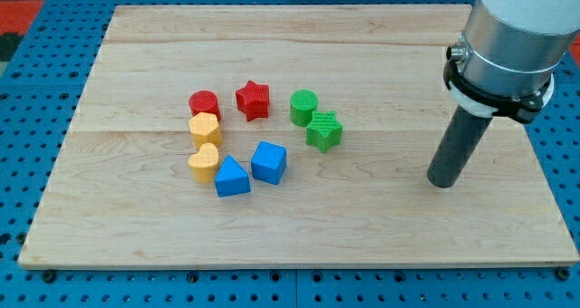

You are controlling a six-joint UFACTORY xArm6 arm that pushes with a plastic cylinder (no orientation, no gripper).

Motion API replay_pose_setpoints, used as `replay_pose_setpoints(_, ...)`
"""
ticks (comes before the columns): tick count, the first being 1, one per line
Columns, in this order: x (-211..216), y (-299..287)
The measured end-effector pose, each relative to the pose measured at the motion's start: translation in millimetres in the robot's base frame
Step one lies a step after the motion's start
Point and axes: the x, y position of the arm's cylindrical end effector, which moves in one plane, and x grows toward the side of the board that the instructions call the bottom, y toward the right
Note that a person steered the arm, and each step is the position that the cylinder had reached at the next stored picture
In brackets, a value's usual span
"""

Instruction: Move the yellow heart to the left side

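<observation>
My tip had no pincer on it, just a plain rod, so there was nothing to open or shut. It stood near the right edge of the wooden board, well apart from all the blocks.

I thought the push could go wrong. Coming from the right, my tip would hit the blue cube and blue wedge first and shove them too.

The yellow heart lay left of the middle, touching the blue wedge, far to the left of my tip. Behind it sat another yellow block, then the red round block, red star, green star and green round block.
</observation>
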Motion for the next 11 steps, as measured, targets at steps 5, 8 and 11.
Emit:
replay_pose_setpoints(5,92.0,-71.5)
replay_pose_setpoints(8,10.8,-247.5)
replay_pose_setpoints(11,-37.1,-347.8)
